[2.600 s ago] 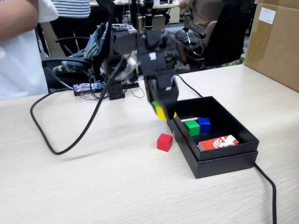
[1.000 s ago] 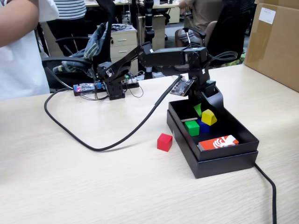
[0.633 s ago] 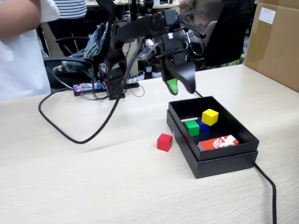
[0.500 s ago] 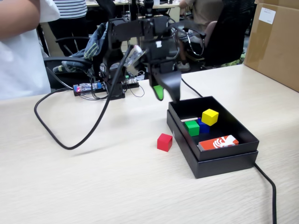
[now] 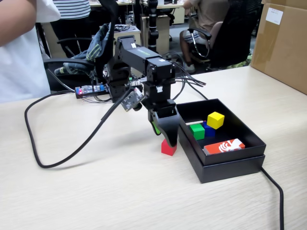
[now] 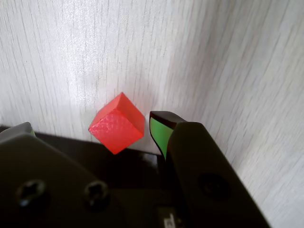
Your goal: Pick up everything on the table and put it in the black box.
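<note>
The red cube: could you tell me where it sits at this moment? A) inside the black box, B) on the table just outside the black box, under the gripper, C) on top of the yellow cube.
B: the red cube rests on the table beside the black box, below the gripper.

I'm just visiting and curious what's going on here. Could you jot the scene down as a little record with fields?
left on table: red cube
in black box: yellow cube, green cube, blue cube, red-and-white card
gripper: open, lowered over the red cube
grip: none yet; wrist view shows the cube beside one jaw
</note>
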